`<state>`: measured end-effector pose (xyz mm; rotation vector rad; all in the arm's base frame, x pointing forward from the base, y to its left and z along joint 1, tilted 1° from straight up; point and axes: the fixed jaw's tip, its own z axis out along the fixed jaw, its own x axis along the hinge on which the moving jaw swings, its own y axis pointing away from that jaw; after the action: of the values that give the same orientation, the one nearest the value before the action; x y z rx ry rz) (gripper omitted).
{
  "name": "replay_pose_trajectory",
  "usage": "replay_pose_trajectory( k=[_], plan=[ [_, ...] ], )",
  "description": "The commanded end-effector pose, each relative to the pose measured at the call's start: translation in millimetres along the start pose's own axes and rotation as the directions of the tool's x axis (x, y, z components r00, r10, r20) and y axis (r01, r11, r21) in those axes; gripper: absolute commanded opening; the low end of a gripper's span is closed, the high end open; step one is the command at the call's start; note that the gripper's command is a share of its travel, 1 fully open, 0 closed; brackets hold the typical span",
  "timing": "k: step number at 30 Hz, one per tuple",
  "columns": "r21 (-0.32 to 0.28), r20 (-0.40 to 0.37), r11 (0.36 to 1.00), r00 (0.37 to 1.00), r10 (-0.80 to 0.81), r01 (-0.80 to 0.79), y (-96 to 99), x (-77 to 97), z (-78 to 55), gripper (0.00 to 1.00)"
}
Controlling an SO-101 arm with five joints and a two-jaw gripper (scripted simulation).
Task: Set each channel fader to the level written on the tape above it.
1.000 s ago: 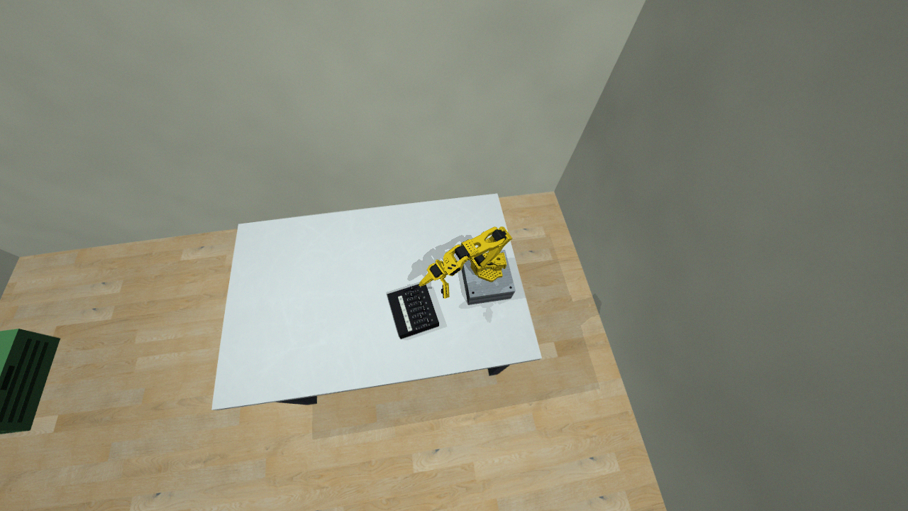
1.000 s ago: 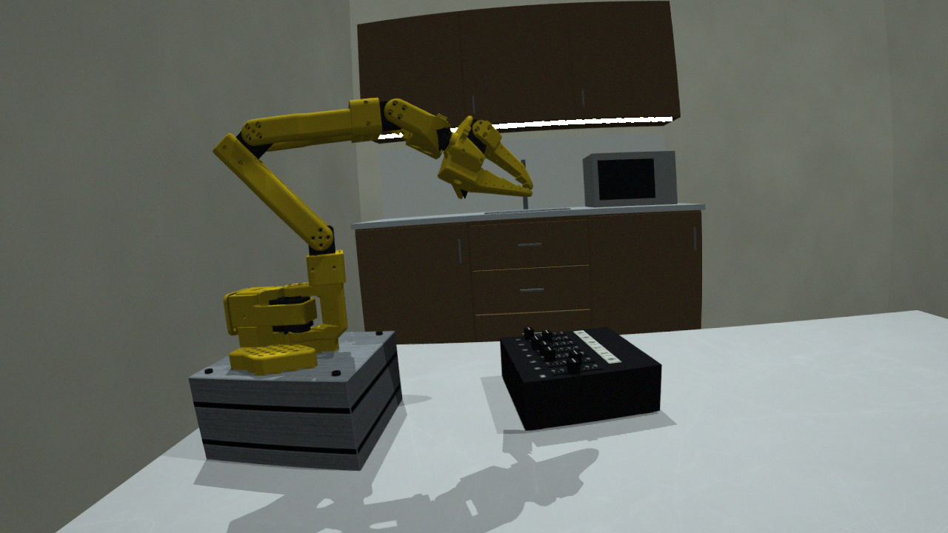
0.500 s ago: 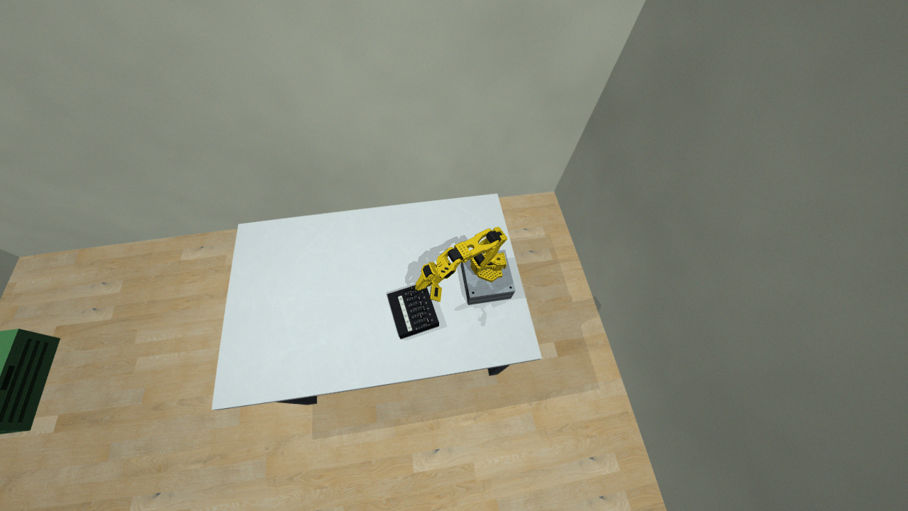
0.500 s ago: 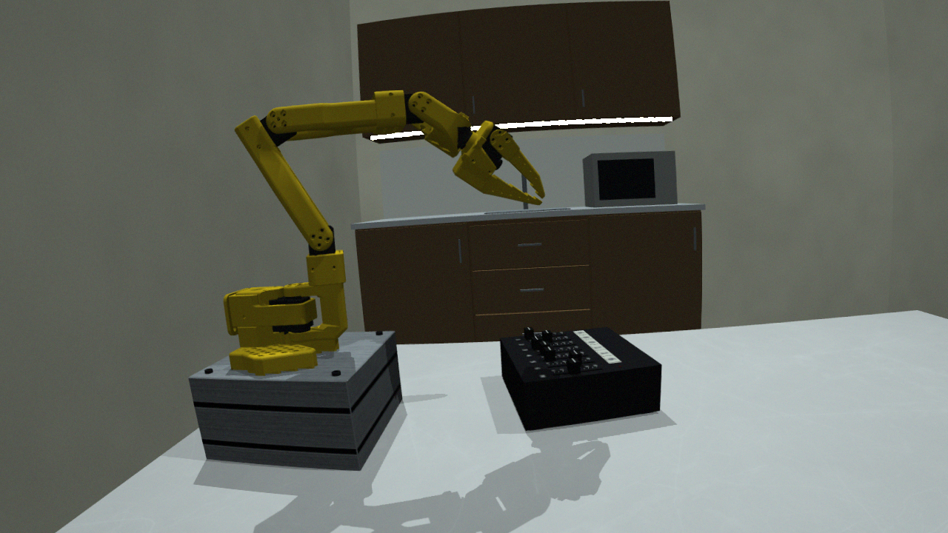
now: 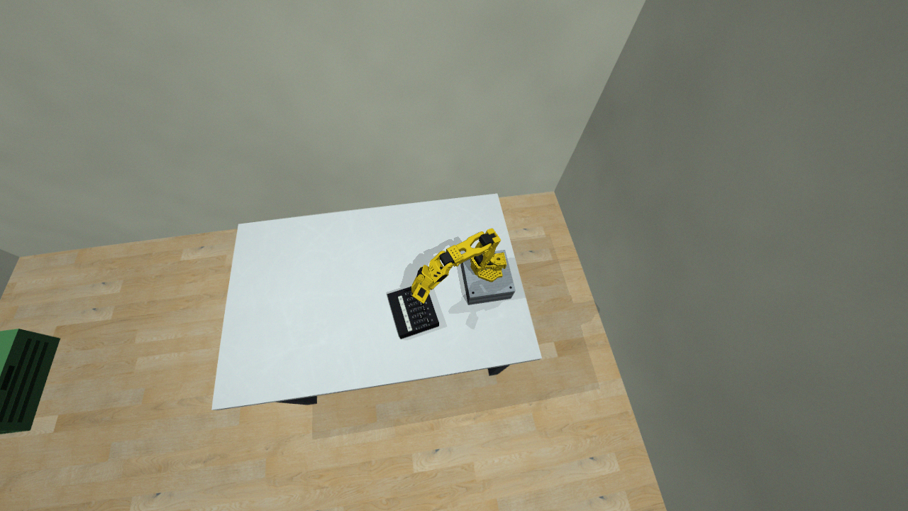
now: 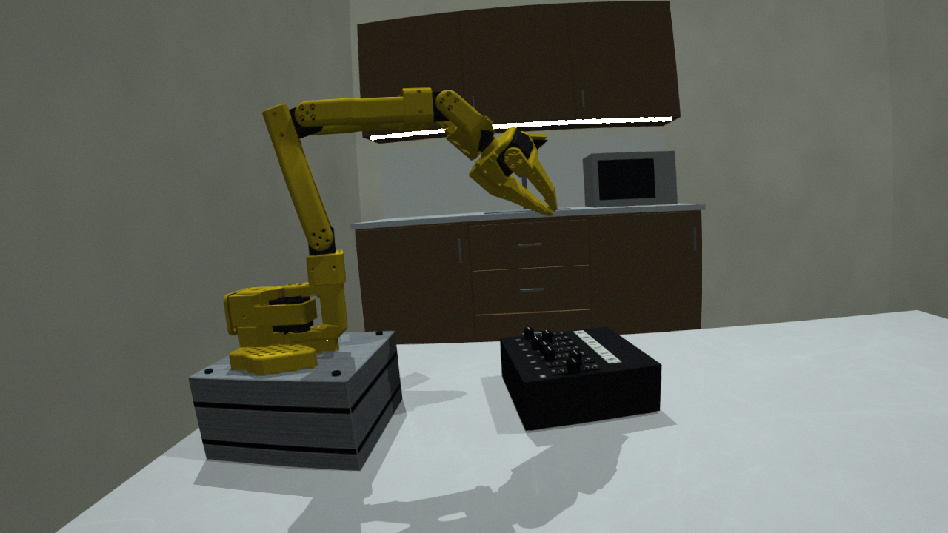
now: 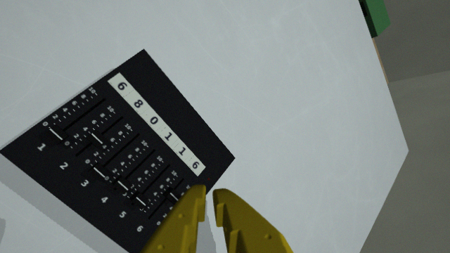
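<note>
Top view shows the yellow arm (image 5: 466,249) (image 6: 361,114) reaching from a grey block (image 5: 489,295) (image 6: 271,424) toward the black lighting desk (image 5: 413,314) (image 6: 589,394) (image 7: 176,119), which lies flat on the white surface (image 5: 304,304) (image 6: 795,397) (image 7: 299,105), apart from the block. The pincer (image 5: 423,300) (image 6: 553,211) (image 7: 209,190) is nearly closed with nothing in its grasp; the exterior view has it angled downward and raised above the level of the desk, touching none of the faders. In the wrist view the white tape (image 5: 405,313) (image 6: 597,346) (image 7: 160,128) reads 6, 8, 0, 1, 1, 6 for channels one to six. Fader 1 (image 7: 56,133) sits at 0, short of its 6, and fader 2 (image 7: 97,138) is around 4, short of its 8. Fader 3 (image 7: 99,172) is at 0, matching the tape. Fader 4 (image 7: 123,185) and fader 5 (image 7: 140,201) both look to be near 1, while fader 6 (image 7: 173,196) appears close to 6, so these agree with their marks as far as can be read. The pincer covers the master fader's part of the desk in that view, and its level cannot be told. Beyond the surface stand brown cupboards (image 6: 410,281) and a grey microwave (image 6: 626,178).
</note>
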<state>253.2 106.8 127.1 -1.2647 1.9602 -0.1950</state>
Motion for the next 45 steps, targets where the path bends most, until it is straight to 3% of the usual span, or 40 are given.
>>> replay_pose_trajectory(
  k=[1, 8, 20, 22, 35, 45],
  plan=[
    [-0.029, -0.052, 0.987, 0.986, 0.159, -0.160, -1.5, 1.2, 5.9, 0.00],
    [-0.037, -0.098, 0.942, 0.940, 0.328, -0.333, -0.6, 1.8, 13.3, 0.00],
    [-0.008, -0.192, 0.776, 0.763, 0.618, -0.631, 1.5, 4.4, 28.2, 0.00],
    [-0.008, -0.192, 0.776, 0.763, 0.618, -0.631, 1.5, 4.4, 28.2, 0.00],
    [0.039, -0.242, 0.630, 0.605, 0.759, -0.775, 3.2, 7.1, 37.6, 0.00],
    [0.053, -0.252, 0.593, 0.563, 0.787, -0.804, 3.6, 7.9, 39.8, 0.00]
  ],
)
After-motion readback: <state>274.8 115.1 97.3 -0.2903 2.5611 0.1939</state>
